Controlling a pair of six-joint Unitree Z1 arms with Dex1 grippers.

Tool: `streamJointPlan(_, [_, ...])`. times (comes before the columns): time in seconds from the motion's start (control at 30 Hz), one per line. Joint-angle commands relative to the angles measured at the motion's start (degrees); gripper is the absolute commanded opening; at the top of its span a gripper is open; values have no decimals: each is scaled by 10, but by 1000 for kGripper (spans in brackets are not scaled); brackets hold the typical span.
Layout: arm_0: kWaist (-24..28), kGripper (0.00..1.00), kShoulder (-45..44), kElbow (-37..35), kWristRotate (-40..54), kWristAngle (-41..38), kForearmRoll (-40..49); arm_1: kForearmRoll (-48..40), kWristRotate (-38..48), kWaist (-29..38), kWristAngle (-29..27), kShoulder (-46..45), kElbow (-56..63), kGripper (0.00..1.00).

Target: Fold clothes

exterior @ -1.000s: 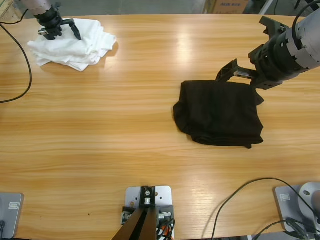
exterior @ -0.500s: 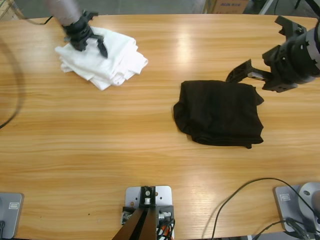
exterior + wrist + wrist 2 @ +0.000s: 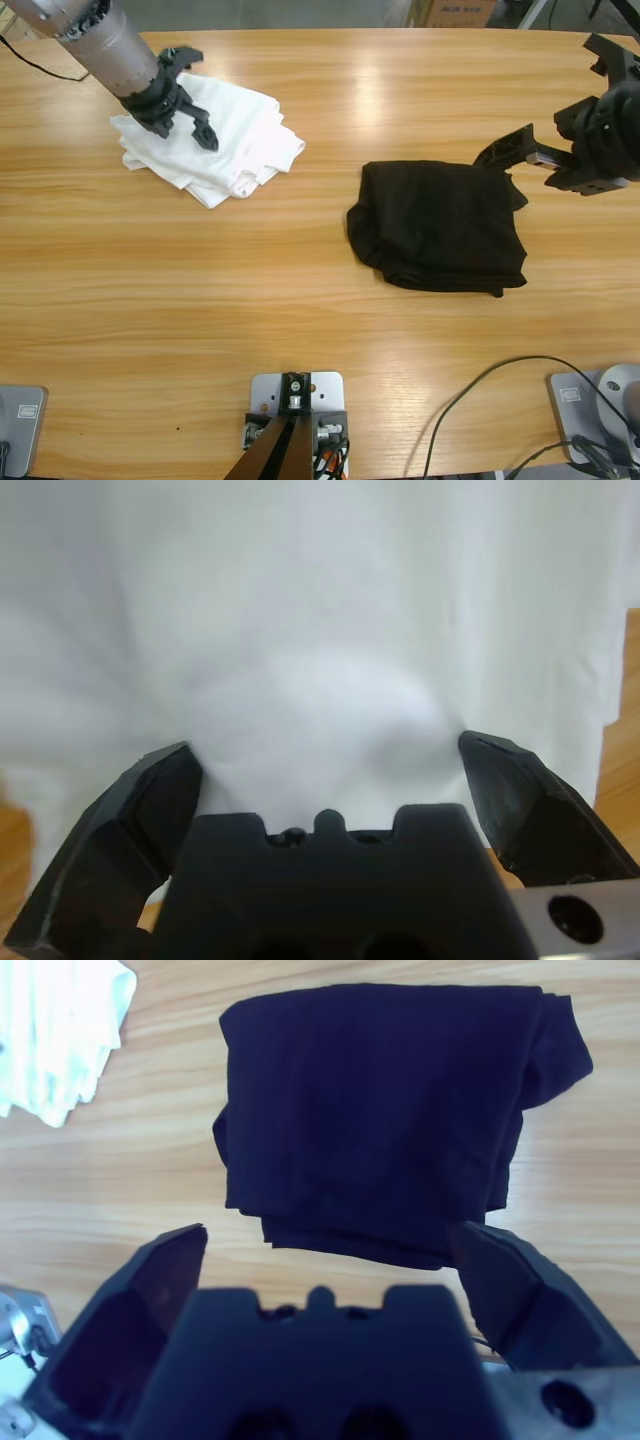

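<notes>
The clothes lie in two heaps. A black shirt [image 3: 440, 225], folded into a rough square, rests on the table right of the middle. My right gripper [image 3: 545, 102] hovers open off its far right corner, apart from the cloth. The right wrist view looks down on the black shirt [image 3: 390, 1110] past the spread jaws of my right gripper [image 3: 325, 1245]. A bundle of white garments [image 3: 235, 140] lies at the far left. My left gripper [image 3: 188, 108] sits on it, jaws open. White garments [image 3: 320, 600] fill the left wrist view and bulge between the jaws of my left gripper [image 3: 325, 750].
The wooden table [image 3: 250, 290] runs wide between and in front of the two heaps. A black cable [image 3: 470, 395] loops at the front right. A cardboard box [image 3: 450, 12] stands beyond the far edge. An edge of the white garments [image 3: 60, 1030] shows in the right wrist view.
The left arm has pushed the white bundle to the right and a little nearer. The right gripper has drawn back to the right, away from the black shirt, which has not moved.
</notes>
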Motion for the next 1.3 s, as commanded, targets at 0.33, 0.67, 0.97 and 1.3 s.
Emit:
streamJointPlan(0.33, [31, 987, 86, -41, 79, -23, -20, -20, 5, -8, 2, 19, 32, 1000])
streamJointPlan(0.67, [-15, 989, 74, 36, 164, -76, -21, -19, 5, -8, 2, 0, 43, 1000])
streamJointPlan(0.97, [-64, 991, 46, 124, 392, -78, -54, -20, 12, -8, 2, -13, 53, 1000])
streamJointPlan(1.3, [-142, 990, 39, 161, 489, -78, -62, -23, 14, -8, 0, -26, 90, 1000])
